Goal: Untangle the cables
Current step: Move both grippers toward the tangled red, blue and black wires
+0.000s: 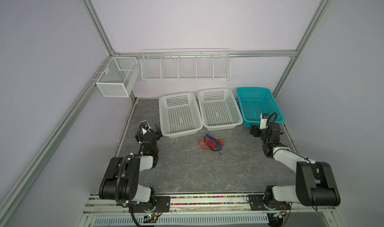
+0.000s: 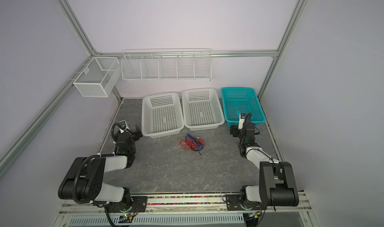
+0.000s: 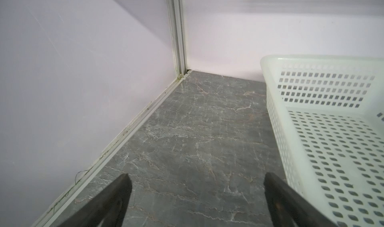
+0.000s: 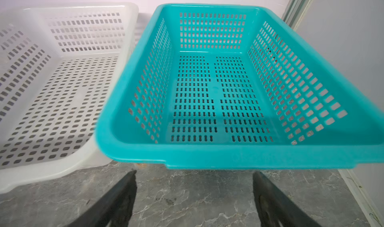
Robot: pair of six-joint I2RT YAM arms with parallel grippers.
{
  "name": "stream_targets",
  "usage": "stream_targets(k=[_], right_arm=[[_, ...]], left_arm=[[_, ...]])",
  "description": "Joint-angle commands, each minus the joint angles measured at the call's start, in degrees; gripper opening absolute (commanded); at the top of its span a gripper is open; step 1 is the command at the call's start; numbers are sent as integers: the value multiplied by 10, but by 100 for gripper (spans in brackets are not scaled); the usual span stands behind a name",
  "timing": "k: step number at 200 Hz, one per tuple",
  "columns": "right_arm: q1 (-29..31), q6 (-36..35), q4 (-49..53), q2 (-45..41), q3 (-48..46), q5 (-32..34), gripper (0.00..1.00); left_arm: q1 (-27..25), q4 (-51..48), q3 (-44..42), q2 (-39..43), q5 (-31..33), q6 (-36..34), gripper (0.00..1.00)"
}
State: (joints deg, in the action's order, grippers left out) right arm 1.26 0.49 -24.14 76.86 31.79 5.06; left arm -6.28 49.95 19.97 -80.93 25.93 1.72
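Cables (image 1: 210,142) all in one tangled heap of red, blue and black, lying on the grey marble-look table (image 1: 187,169) about mid-table; the heap sits just in front of the left white basket (image 1: 161,115) and the middle white basket (image 1: 220,90), near the gap between them but touching neither; one black end pokes out toward the near edge; neither arm is in contact with it.

Left gripper (image 3: 196,178) is spread wide with only bare tabletop between its fingers, so it's got hold of nothing; in both top views it's over by the left edge of the table, just beside the near corner of the left white basket and well apart from the heap.

Right gripper (image 4: 194,174) same deal; jaws wide, gripping nothing, parked just in front of the teal basket (image 4: 228,155) and pointing at it, also well away from the heap.

Up on the back wall there's a white wire rack (image 1: 185,64); a white mesh box (image 1: 116,78) hangs off the left rail.
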Motion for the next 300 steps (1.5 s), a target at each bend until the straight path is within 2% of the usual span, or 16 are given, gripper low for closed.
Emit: stream_targets(k=[1,34,73,128,147,169,205,244,300], right_arm=[[18,13,87,-29,6,15,88],[29,27,155,-59,18,14,88],[52,45,215,-107,24,-11,88],[102,75,292,-172,57,-65,90],[143,85,306,-176,62,-81,92],[183,99,314,-161,71,-89,94],[252,117,302,-102,98,-95,95],[323,121,291,-18,161,-81,100],[408,109,334,98,273,-27,86]], left_arm=[[-1,-49,-3,52,42,3,99],[-1,-132,1,133,57,36,99],[-15,-324,68,191,-7,89,99],[-165,-413,96,236,-41,94,99],[-221,-435,104,232,-73,88,99],[-284,-430,105,218,-113,100,99],[-357,-331,84,164,-158,137,99],[-388,-293,98,94,-166,150,99],[-389,-256,84,68,-166,178,93]])
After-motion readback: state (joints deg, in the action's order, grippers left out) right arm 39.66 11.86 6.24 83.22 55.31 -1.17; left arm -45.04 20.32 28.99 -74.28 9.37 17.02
